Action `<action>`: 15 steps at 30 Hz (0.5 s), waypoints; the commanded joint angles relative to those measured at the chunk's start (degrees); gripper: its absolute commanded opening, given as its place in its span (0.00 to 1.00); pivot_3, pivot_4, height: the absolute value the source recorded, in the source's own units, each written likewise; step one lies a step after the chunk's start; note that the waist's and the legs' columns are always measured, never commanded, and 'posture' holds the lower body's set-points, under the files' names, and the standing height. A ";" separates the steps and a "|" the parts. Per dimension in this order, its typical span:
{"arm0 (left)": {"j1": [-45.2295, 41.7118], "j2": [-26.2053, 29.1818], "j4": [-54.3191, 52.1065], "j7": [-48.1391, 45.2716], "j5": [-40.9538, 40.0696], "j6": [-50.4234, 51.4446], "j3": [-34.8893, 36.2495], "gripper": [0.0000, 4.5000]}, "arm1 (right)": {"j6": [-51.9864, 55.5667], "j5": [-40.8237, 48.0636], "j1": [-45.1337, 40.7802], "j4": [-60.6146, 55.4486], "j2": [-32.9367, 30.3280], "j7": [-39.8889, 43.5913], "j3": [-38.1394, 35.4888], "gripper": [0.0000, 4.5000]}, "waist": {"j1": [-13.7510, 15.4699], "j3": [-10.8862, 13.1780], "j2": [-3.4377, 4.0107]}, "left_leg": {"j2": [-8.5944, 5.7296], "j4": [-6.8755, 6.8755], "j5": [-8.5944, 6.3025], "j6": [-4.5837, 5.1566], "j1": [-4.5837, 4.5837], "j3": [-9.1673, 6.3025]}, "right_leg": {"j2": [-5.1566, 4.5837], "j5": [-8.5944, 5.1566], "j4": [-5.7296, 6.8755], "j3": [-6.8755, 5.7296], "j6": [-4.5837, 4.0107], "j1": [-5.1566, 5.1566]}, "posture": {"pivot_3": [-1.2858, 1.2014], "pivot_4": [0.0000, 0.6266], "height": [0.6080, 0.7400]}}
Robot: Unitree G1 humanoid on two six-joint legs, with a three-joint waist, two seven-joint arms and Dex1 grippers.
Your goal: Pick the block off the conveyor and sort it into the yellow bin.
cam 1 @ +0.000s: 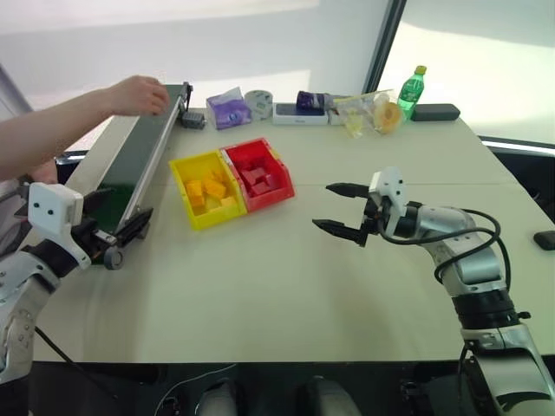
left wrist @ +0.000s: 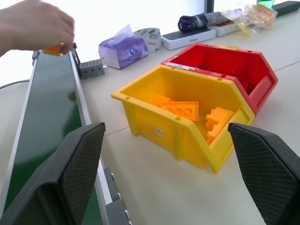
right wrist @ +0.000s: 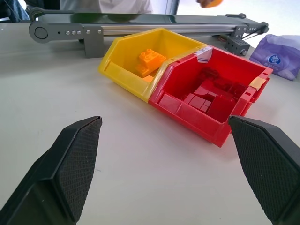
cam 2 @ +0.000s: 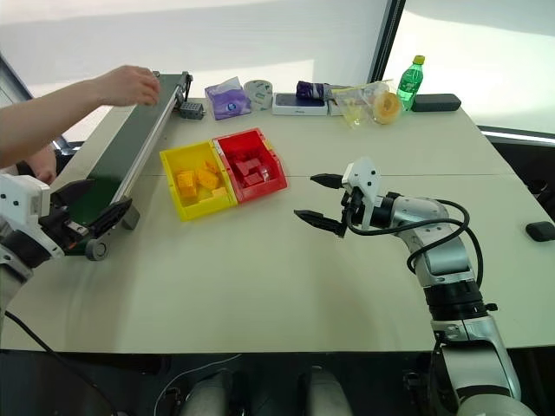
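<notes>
A person's hand point(left wrist: 35, 24) holds the block point(left wrist: 52, 49) over the far end of the conveyor point(cam 1: 143, 152), which runs along the table's point(cam 1: 286, 286) left side. Just right of the belt sits the yellow bin point(cam 1: 201, 190), orange pieces inside, touching the red bin point(cam 1: 257, 174). The left gripper point(cam 2: 87, 217) waits at the conveyor's near end, fingers spread wide and empty. The right gripper point(cam 1: 341, 211), also wide open and empty, hovers right of the bins.

A person's hand point(left wrist: 35, 26) mostly hides the block point(left wrist: 52, 49) (orange edge showing).
</notes>
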 commanded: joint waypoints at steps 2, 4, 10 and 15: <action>-0.87 -0.38 -0.66 0.17 0.15 -2.44 0.45 0.99 | -0.78 0.62 -0.75 -1.57 -0.22 0.23 -1.22 1.00 | -0.01 0.00 0.00 | 0.00 0.00 0.00 0.00 0.00 0.00 | 0.00 0.00 0.00 0.00 0.00 0.00 | 0.52 0.24 1.00; -1.16 -0.52 -0.68 1.04 0.32 -2.37 0.63 0.99 | -1.00 0.60 -0.70 -1.34 -0.24 0.44 -1.23 1.00 | 0.03 0.00 0.00 | 0.00 0.00 0.00 0.00 0.00 0.00 | 0.00 0.00 0.00 0.00 0.00 0.00 | 0.52 0.24 1.00; -1.01 -0.77 -0.67 0.76 -0.49 -2.01 0.75 0.99 | -2.28 0.36 -0.62 0.33 -0.22 1.29 -1.36 1.00 | -0.01 0.00 0.00 | 0.00 0.00 0.00 0.00 0.00 0.00 | 0.00 0.00 0.00 0.00 0.00 0.00 | 0.52 0.24 1.00; -0.89 -0.91 -0.63 0.85 -0.74 -1.84 0.87 0.99 | -4.15 0.05 -0.42 2.32 -0.19 2.10 -1.41 1.00 | 0.00 0.00 0.00 | 0.00 0.01 0.00 0.00 0.00 0.00 | 0.00 0.00 0.00 0.00 0.00 0.00 | 0.52 0.24 1.00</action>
